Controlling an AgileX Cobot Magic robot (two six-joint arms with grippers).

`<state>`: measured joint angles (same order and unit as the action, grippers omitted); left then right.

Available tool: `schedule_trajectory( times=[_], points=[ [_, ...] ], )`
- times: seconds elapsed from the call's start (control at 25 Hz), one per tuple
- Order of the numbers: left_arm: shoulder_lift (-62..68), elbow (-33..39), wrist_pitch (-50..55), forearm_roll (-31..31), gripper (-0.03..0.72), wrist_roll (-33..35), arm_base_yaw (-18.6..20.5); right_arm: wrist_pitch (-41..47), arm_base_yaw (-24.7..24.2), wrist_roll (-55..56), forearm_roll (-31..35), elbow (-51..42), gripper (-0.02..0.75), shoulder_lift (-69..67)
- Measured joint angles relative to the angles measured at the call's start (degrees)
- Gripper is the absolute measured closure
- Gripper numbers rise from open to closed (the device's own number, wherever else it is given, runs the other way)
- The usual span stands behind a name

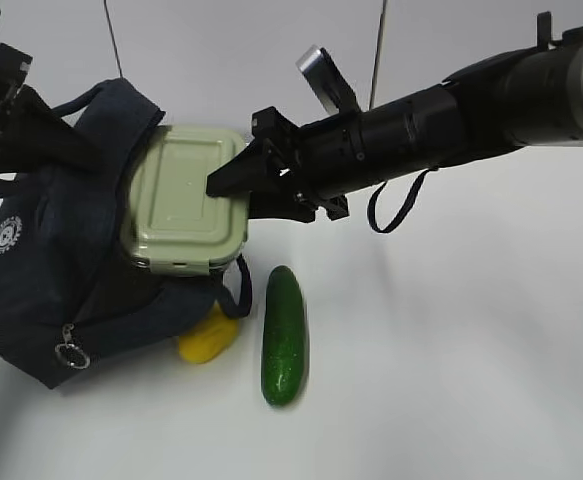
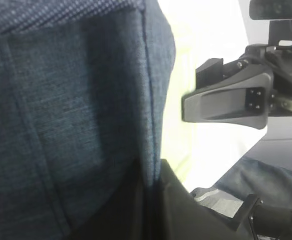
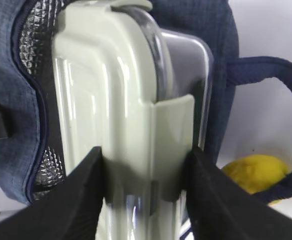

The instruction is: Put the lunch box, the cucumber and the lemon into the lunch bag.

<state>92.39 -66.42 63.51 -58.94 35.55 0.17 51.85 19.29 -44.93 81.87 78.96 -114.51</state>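
Cucumber (image 1: 283, 335) and lemon (image 1: 207, 340) lying nearest on the white counter (image 1: 451, 380), lemon touching the lunch bag (image 1: 41, 290), right gripper (image 3: 144, 187) jaws pinching the lunch box (image 1: 184, 197) at the bag's mouth, left gripper (image 1: 16, 115) at the bag's far edge, jaw state unclear

Matte black arm (image 1: 441, 125) with screwed claw (image 1: 233, 185), dangling cable loop (image 1: 396, 205).

Plain white tabletop (image 1: 451, 380), matte, soft shadows. Two thin dark cables (image 1: 114, 38) hanging vertically against white backdrop at rear, one left, one right of centre.
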Motion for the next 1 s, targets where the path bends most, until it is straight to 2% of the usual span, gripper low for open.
schedule_trajectory(
  times=[0.6,1.0],
  points=[
    [0.87,0.00,1.67,-7.69,0.697,2.36,0.00,-4.13,4.79,-0.09,0.03,5.48,0.381,-1.60],
    [2.74,0.00,2.58,-8.84,0.697,3.67,0.00,-5.31,5.87,-0.09,1.28,5.69,0.381,-5.08]
  ],
)
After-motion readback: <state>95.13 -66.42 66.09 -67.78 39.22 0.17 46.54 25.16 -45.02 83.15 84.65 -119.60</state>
